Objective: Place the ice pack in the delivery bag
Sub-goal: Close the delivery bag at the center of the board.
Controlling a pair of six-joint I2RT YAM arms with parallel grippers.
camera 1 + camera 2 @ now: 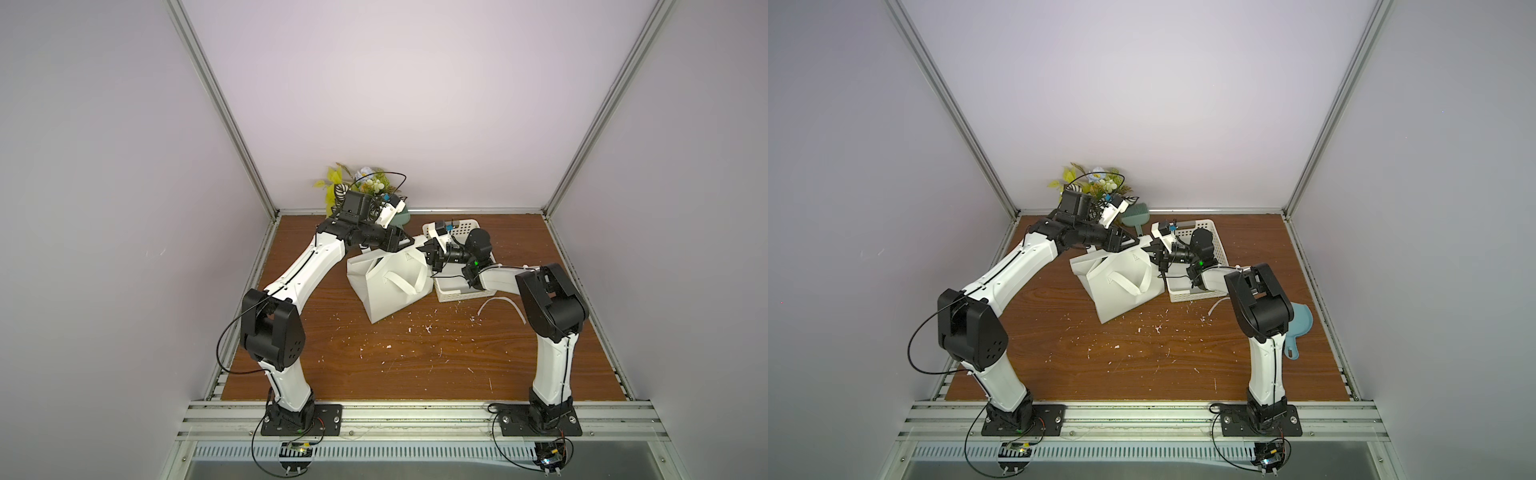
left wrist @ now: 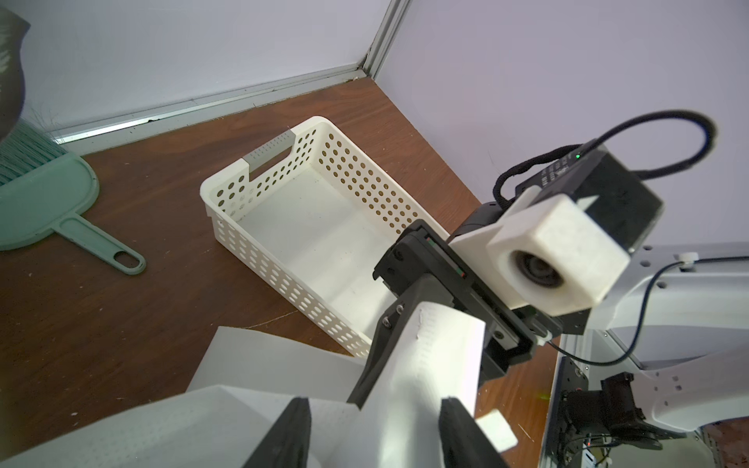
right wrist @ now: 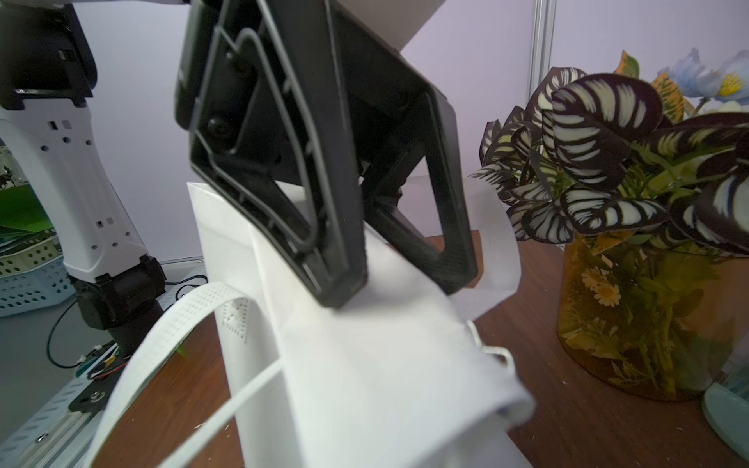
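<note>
Delivery bag [image 1: 390, 291] standing on worktop [image 1: 415, 365], right hand [image 1: 420, 249] pinching its top fabric, left hand [image 2: 375, 425] half-spread astride it; ice pack unseen, basket [image 2: 259, 243] empty, so likely already bagged.

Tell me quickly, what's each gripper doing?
Left gripper: open, astride the white soft delivery bag's flap.
Right gripper: shut on the same flap.

You couldn't see inside the bag [image 1: 378, 309]; in a top view the right arm [image 1: 1258, 299] hid half the dustpan [image 1: 1302, 322].
</note>
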